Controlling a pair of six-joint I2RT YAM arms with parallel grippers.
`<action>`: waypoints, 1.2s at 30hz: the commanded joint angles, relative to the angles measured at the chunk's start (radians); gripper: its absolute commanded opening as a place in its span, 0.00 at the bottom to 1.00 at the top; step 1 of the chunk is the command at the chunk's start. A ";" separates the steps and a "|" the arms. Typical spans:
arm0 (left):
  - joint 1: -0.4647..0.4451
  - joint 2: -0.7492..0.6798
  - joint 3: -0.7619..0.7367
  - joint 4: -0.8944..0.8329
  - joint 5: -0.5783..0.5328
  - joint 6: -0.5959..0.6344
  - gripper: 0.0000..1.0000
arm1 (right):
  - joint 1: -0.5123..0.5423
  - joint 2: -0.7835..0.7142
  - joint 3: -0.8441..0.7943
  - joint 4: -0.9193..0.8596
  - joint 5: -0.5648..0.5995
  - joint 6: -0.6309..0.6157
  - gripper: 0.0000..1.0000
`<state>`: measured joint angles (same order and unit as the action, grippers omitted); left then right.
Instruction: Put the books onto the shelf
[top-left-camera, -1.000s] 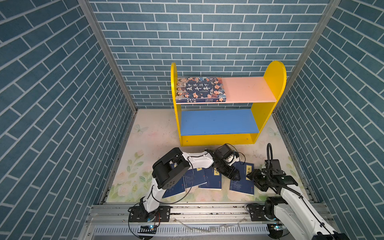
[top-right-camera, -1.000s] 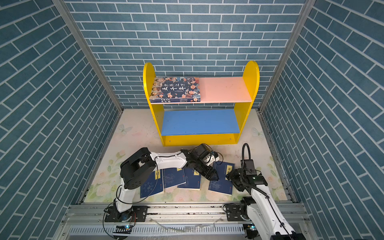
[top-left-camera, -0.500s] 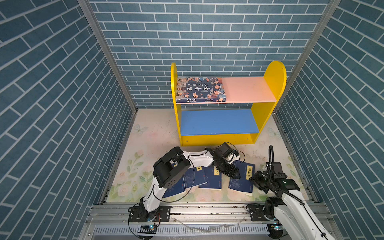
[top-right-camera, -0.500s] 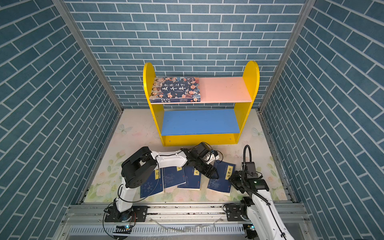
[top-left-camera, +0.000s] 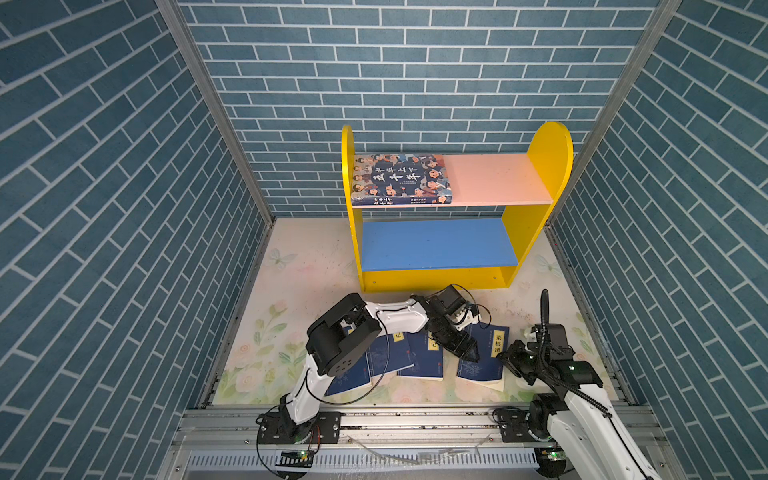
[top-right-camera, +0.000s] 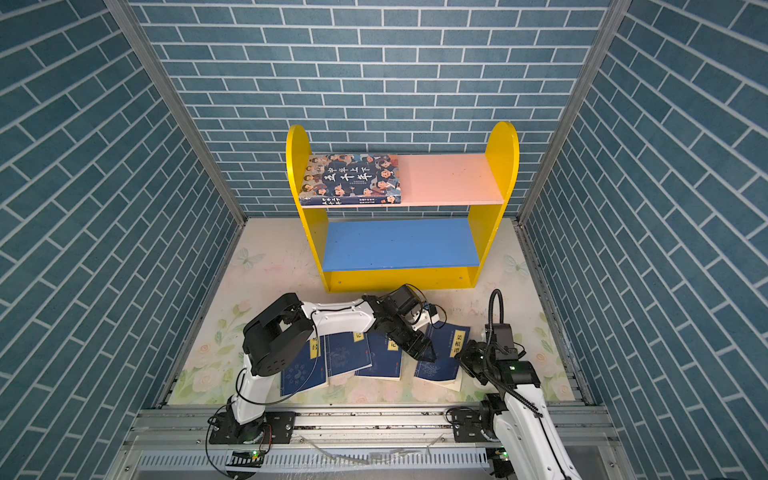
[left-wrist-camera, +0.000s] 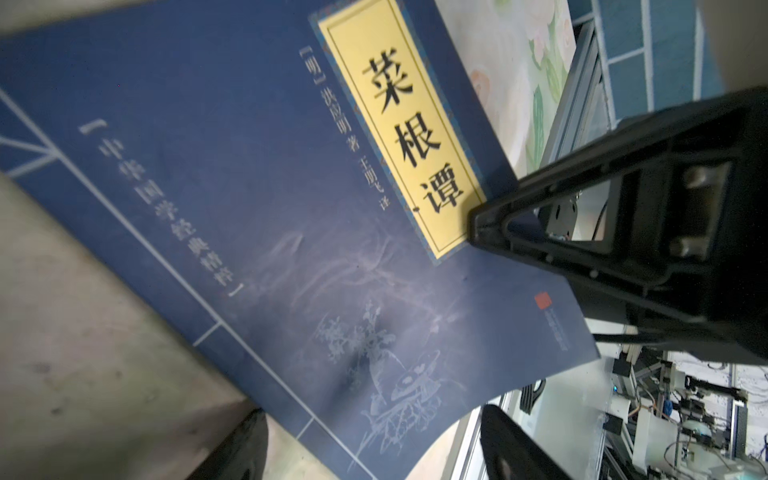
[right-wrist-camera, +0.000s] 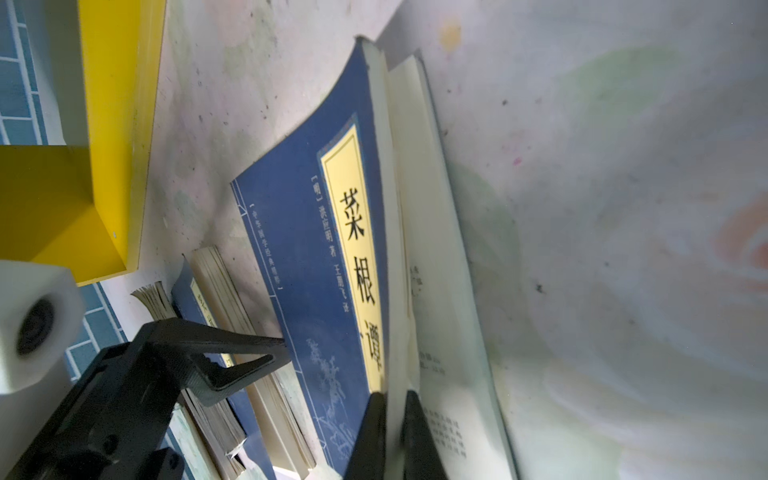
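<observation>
Four navy books (top-left-camera: 424, 357) lie in a row on the tabletop (top-left-camera: 316, 266) in front of the shelf (top-left-camera: 548, 153); the cartoon book (top-left-camera: 401, 178) already sits at the left end of its pink upper board (top-left-camera: 494, 178). Your right tool (right-wrist-camera: 392, 415) is pinching the rightmost navy book (top-left-camera: 484, 370) by its cover edge, and your left tool (top-left-camera: 471, 353) hangs spread wide over that same book.

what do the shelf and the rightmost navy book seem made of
The shelf is likely painted or laminated wood board, smooth and slightly glossy: thick flat panels with square cut edges. The navy book is paper with a matte soft cover: the cover curls and cream page edges show.
</observation>
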<state>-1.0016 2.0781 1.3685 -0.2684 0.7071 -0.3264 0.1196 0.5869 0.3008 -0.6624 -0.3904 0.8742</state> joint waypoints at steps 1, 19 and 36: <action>-0.015 -0.014 0.044 -0.064 0.076 0.089 0.82 | 0.005 -0.022 0.044 -0.018 -0.036 -0.013 0.00; 0.114 -0.264 0.091 -0.403 0.315 0.434 0.84 | 0.004 0.013 0.263 -0.141 -0.101 -0.123 0.00; 0.146 -0.367 -0.037 -0.134 0.201 0.137 0.83 | 0.004 0.070 0.430 -0.159 -0.277 -0.165 0.00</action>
<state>-0.8597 1.7443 1.2987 -0.3904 0.9207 -0.1772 0.1207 0.6514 0.6918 -0.8154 -0.6106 0.7506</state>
